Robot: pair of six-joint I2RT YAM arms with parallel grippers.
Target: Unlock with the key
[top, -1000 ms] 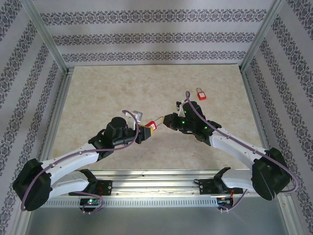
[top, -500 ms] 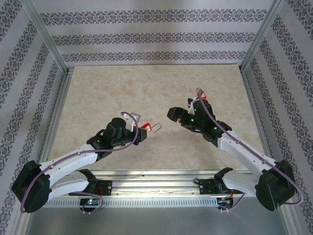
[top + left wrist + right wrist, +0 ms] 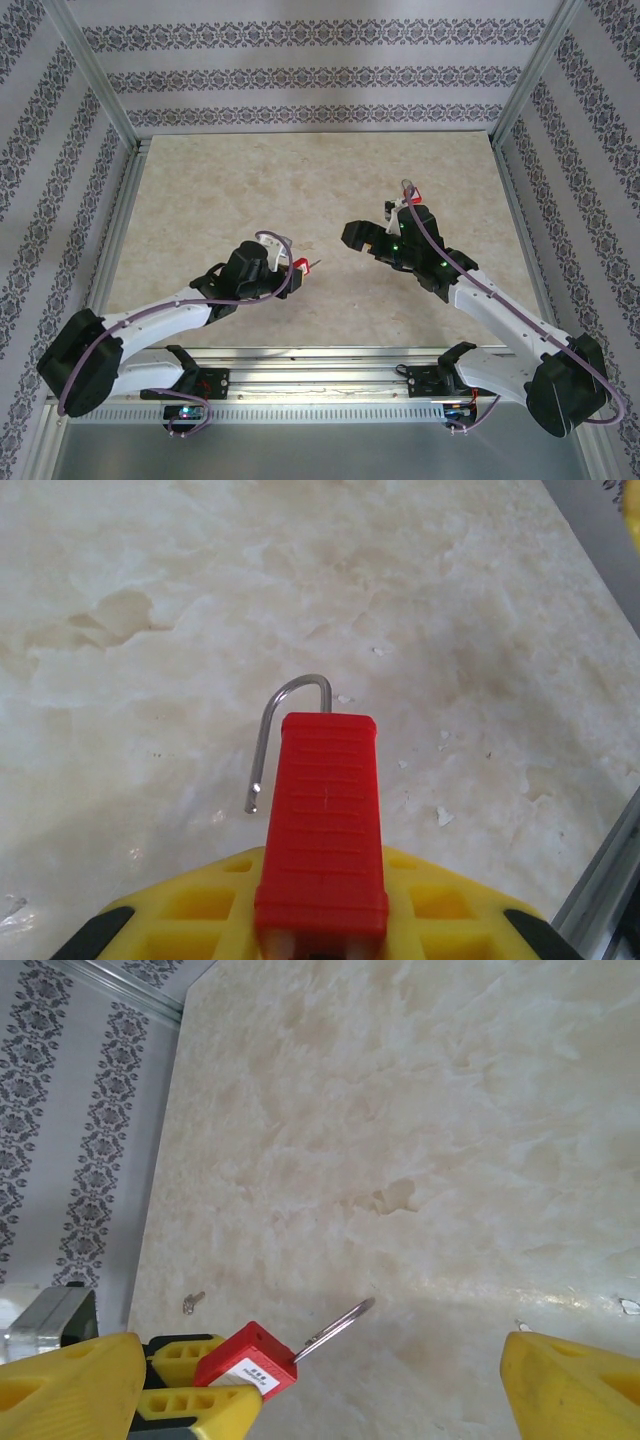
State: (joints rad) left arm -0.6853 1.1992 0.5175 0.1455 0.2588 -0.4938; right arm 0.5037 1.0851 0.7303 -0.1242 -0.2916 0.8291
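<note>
Most of the unlocking looks done: the left gripper (image 3: 288, 275) clamps the red padlock (image 3: 322, 820), its shackle (image 3: 262, 748) sprung free beyond the fingertips, while the right gripper (image 3: 368, 232) gapes wide, empty.

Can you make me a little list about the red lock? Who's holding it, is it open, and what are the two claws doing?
lock: red padlock
held by: left gripper, yellow fingers clamped on its body
shackle: popped out, one end free, so the lock is open
right gripper: jaws wide open, holding nothing, apart from the lock
underneath: pale marbled table
</note>
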